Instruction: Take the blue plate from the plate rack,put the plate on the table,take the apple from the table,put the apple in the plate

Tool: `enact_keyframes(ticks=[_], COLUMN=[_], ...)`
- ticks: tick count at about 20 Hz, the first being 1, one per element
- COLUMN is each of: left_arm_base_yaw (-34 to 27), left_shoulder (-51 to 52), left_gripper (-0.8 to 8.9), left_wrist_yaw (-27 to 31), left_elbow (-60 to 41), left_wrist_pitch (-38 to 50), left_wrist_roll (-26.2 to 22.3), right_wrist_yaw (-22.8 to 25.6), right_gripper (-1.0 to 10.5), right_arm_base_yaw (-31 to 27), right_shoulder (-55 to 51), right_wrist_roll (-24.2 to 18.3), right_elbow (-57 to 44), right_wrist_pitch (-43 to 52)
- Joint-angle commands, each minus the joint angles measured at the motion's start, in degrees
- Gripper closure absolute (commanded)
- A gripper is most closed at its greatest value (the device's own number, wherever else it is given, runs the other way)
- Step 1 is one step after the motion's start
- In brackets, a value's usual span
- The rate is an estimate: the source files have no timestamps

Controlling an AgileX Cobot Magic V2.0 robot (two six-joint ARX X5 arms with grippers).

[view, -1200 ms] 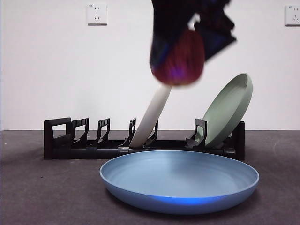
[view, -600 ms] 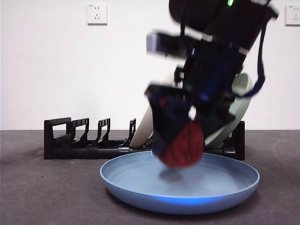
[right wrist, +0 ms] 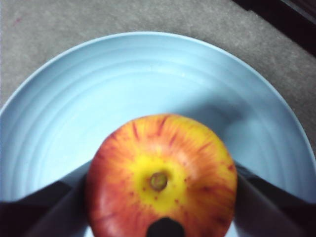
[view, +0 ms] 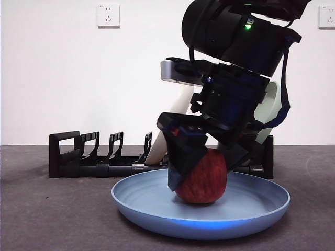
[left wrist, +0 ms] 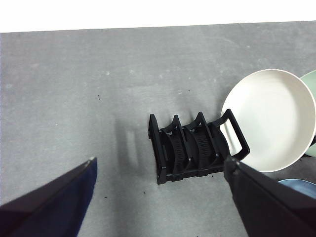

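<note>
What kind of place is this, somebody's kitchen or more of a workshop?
Probably a lab or test room, not a kitchen. A bare white wall with sockets rises behind a plain grey table, and a robot's right gripper holds an apple on a blue plate, by a plate rack.

Bulky black arm (view: 238,36) with green indicator light, grey camera bar, looping black cable, black two-jawed tool (view: 201,157).

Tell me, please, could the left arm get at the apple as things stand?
Probably not. The right gripper is shut on the apple in the blue plate, its jaws covering the sides and its arm above. The left gripper hangs open high above the table, short of the rack.
</note>
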State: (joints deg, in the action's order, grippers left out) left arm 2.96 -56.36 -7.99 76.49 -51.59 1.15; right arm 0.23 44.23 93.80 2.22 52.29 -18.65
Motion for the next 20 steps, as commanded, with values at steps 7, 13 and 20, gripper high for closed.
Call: enact_keyframes(ticks=[7, 13, 20], left_arm_base_yaw=[1.5, 7.8, 19.8], left_shoulder=[0.1, -0.1, -1.6], left_gripper=[3.82, 3.82, 7.93], left_wrist_yaw=[-9.5, -19.1, -19.1], left_elbow=[-0.3, -0.3, -0.3], left_wrist_pitch=[0.4, 4.1, 4.5], left_wrist_roll=[0.3, 0.1, 0.0], right_wrist_yaw=[-0.1, 0.2, 0.3], right_gripper=[3.8, 3.8, 9.3], right_arm_base_yaw=[0.0, 0.0, -1.9], right_shoulder=[-9.4, -27.7, -42.0], right_wrist_roll=[1.0, 1.0, 1.2], right_elbow=[0.7, 1.6, 1.6], right_wrist_pitch=[-1.8, -3.1, -3.7])
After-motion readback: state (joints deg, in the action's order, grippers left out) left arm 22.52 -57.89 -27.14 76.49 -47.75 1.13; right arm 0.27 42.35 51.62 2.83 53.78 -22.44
